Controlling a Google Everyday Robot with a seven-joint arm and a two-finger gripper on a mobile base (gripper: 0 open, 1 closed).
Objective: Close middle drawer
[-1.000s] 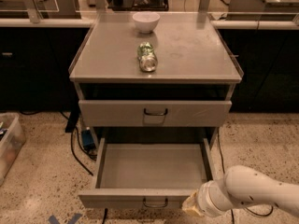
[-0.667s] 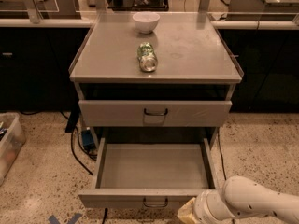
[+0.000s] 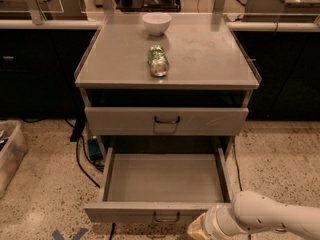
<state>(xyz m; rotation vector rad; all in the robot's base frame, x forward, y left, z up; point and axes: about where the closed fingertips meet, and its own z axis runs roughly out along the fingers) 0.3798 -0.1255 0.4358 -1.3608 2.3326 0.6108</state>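
The middle drawer (image 3: 165, 179) of the grey metal cabinet is pulled far out and is empty inside. Its flat front with a small dark wire handle (image 3: 166, 217) faces me at the bottom of the view. My gripper (image 3: 198, 229) is on the end of the white arm that comes in from the lower right. It sits low, right at the right part of the drawer front, just right of the handle. The drawer above (image 3: 166, 120), which has a square plate under its handle, stands slightly out. The lowest drawer is hidden.
A white bowl (image 3: 156, 23) and a green can (image 3: 158, 60) lying on its side are on the cabinet top (image 3: 210, 54). A plastic bin (image 3: 9, 154) stands on the floor at the left. Cables (image 3: 82, 156) run beside the cabinet. Dark counters stand behind.
My arm and gripper have moved a little left and down, closer to the front of the open drawer. The drawer itself has not moved.
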